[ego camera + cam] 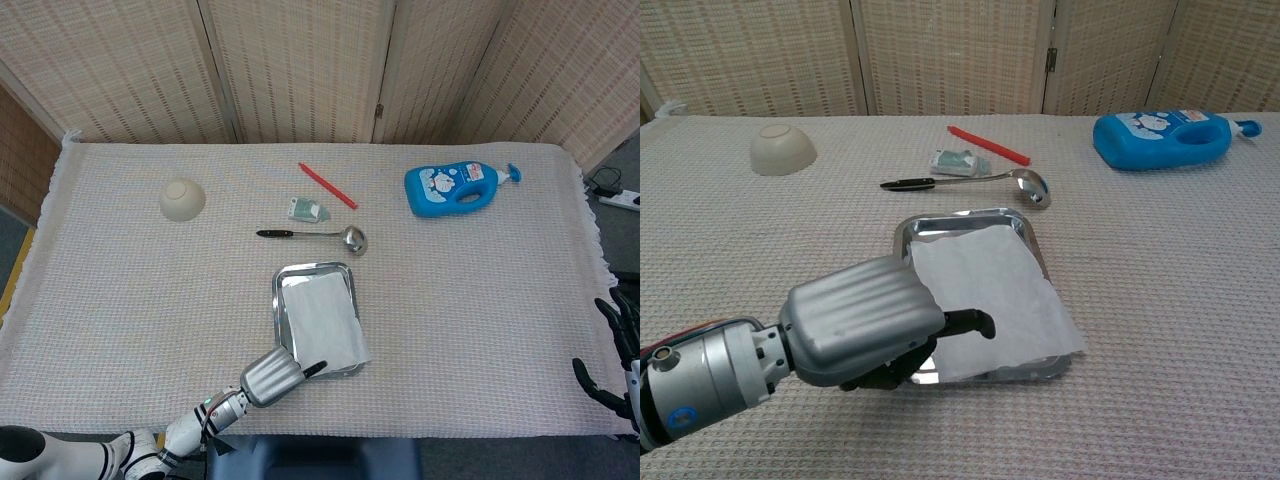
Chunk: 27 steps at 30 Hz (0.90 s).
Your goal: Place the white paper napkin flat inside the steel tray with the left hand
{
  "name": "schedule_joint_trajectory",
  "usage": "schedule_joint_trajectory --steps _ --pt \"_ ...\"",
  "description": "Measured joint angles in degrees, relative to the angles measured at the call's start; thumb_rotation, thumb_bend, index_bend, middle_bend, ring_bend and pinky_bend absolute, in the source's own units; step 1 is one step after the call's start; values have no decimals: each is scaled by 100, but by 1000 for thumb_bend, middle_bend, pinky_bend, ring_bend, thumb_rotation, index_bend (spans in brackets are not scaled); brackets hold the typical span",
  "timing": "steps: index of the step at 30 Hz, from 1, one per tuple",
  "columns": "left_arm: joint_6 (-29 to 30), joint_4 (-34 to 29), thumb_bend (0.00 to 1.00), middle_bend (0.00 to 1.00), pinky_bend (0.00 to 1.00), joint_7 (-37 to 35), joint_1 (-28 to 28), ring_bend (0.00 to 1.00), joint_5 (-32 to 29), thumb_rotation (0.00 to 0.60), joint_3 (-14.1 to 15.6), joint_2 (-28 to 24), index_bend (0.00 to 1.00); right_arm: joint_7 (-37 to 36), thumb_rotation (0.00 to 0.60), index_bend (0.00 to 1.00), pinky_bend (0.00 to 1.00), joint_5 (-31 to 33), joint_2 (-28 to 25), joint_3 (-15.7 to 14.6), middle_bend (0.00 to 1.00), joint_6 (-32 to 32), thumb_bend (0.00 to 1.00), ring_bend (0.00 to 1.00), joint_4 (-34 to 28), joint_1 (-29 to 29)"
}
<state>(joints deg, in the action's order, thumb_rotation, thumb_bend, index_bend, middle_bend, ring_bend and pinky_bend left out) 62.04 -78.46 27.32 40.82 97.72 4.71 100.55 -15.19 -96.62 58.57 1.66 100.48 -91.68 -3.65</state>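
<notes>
tray [902, 233]: glossy steel | napkin [985, 290]: matt paper | tablecloth [1160, 260]: rough weave

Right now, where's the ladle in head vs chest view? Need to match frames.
Head view: ladle lies centre, just above the steel tray, bowl end right, black handle left.
Chest view: ladle sits upper middle, beyond the tray's far rim.
Shared landmark: red stick just behind it.
</notes>
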Motion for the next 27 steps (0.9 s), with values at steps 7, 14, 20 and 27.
schedule_joint_trajectory --steps 7,14,20,27 --pt "-64 324 1000 1000 1000 -2 2 1000 63 600 -12 235 255 -84 600 0 0 8 -27 7 0 45 427 0 16 -17" --pt "-160 558 1000 1000 1000 -25 -17 1000 11 600 -26 336 256 -114 600 0 0 -3 -40 9 0 71 426 0 20 -27" --pt "-251 741 1000 1000 1000 -101 -8 1000 -4 600 -18 396 258 -134 600 0 0 22 -47 22 0 59 426 0 19 -21" --pt "-304 856 1000 1000 1000 -87 -16 1000 -29 600 -19 405 270 -130 600 0 0 43 -39 38 0 56 427 0 27 -17"
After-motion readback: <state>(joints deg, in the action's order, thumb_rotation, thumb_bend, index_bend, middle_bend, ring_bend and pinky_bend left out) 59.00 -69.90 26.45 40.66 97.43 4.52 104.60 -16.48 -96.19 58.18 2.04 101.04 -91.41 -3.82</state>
